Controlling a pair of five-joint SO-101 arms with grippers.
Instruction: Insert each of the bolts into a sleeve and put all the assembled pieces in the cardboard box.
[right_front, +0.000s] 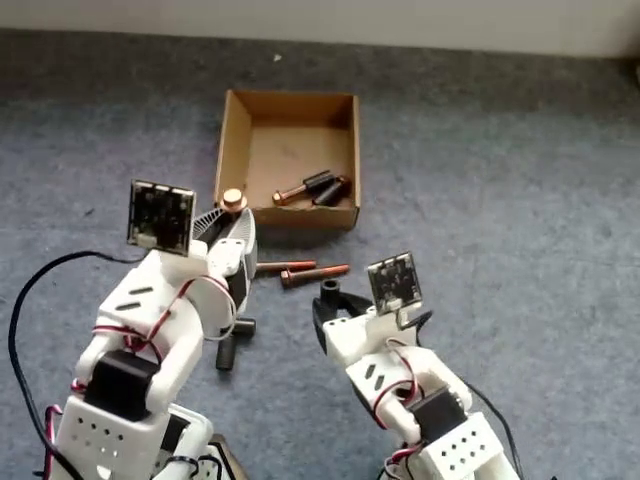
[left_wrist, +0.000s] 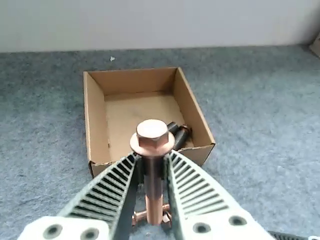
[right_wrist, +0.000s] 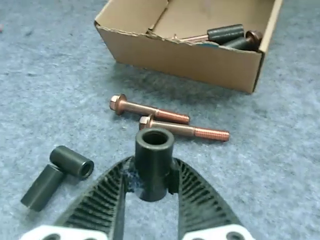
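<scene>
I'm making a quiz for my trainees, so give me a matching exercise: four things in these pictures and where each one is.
1 gripped bolt
2 gripped sleeve
3 assembled pieces
4 two loose bolts

A on the carpet
B in the left gripper
C in the cardboard box
D in the right gripper

Pairs: 1-B, 2-D, 3-C, 4-A
</scene>
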